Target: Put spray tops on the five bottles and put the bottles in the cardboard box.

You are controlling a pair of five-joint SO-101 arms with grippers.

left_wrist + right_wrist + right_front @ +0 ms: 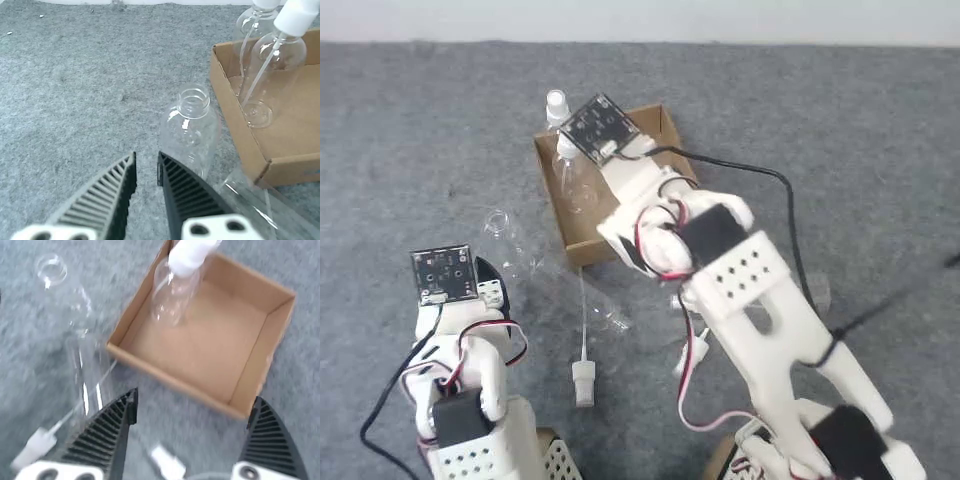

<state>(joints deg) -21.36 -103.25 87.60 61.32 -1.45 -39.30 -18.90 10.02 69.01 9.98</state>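
The cardboard box (620,215) (200,347) (240,125) holds two clear bottles with white spray tops (565,165) (175,290) (272,65). The second topped bottle (556,105) (250,25) stands in the box's far corner. My right gripper (195,400) hangs wide open and empty above the box's near wall. An uncapped bottle (505,235) (192,127) (60,280) stands upright beside the box, just ahead of my left gripper (146,172), which is open by a narrow gap and holds nothing. Another bottle (595,300) (90,375) lies on its side, a spray top (583,380) (37,445) at the end of its tube.
Grey carpet covers the table. A loose white spray top (167,462) lies near the right arm (750,290). A black cable (780,200) runs past the right side of the box. The left arm (450,300) stands at the front left.
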